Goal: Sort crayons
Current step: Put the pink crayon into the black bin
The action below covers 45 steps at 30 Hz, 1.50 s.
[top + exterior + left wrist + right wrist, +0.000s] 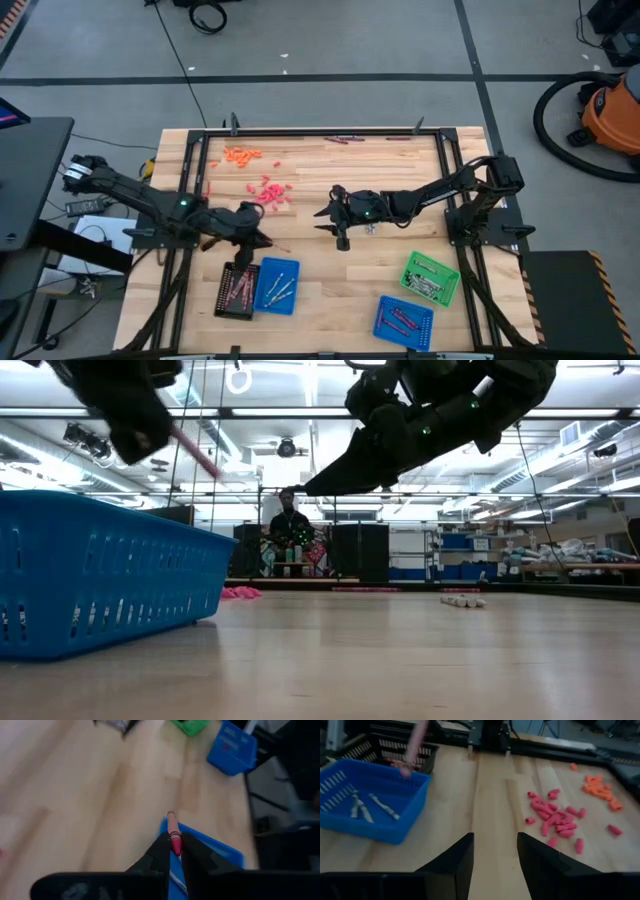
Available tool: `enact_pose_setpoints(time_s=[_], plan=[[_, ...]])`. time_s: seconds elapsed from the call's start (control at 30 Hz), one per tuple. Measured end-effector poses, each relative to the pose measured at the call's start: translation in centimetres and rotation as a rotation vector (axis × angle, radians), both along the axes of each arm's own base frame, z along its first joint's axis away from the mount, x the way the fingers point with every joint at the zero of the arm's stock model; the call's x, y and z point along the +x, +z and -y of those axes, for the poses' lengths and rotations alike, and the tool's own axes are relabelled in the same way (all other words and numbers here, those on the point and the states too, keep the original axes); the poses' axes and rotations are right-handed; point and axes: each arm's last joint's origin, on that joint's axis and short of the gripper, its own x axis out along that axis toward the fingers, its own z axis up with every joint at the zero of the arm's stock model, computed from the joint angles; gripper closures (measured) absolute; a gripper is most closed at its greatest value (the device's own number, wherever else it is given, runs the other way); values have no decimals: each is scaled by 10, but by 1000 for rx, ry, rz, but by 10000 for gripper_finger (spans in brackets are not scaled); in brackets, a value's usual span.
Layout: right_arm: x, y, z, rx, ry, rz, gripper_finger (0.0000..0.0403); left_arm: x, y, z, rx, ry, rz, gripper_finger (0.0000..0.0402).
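Note:
My left gripper [258,240] hangs over the table's near left part, shut on a red-pink crayon [173,831]. It hovers above the black tray [237,291] and the blue tray [277,286], which holds silver-grey crayons [370,806]. At mid-table my right gripper [492,854] is open with nothing between its fingers. It points toward the left trays. Loose red-pink crayons [271,192] and orange crayons [241,155] lie in heaps on the far left of the table. My left gripper pinches the red-pink crayon near its back end [175,845] between its two fingertips. The fingers slant downward and lie along the crayon, whose free end [171,815] sticks out ahead of them. The crayon is lifted clear above the blue tray.
A green tray [431,277] and a second blue tray [403,322] stand at the near right. Dark purple crayons [345,140] lie along the far edge. A few silver-grey crayons [462,600] lie on the wood by my right gripper. A person [290,535] sits beyond the table.

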Motion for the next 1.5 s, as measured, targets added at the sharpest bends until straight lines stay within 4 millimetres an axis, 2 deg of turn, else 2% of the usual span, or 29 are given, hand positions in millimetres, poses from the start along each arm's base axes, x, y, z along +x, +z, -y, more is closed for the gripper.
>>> enact_pose_setpoints(time_s=[0.23, 0.53, 0.8, 0.9, 1.23, 1.5], plan=[[2, 3, 10, -53, -25, 33, 245, -23, 2, 16, -288, -56, -153, 367], [3, 7, 19, -59, -40, 74, 245, -42, -7, 41, -471, -41, -397, 367], [4, 10, 23, -58, 3, 107, 245, -54, -13, 47, -555, 83, -549, 367], [4, 10, 26, -64, -1, 106, 245, -53, -17, 49, -582, 143, -598, 367], [4, 10, 28, -58, 10, 107, 245, -41, -42, 63, -617, 143, -878, 367], [4, 11, 28, -49, 29, 126, 245, -39, -48, 65, -601, 142, -913, 366]])
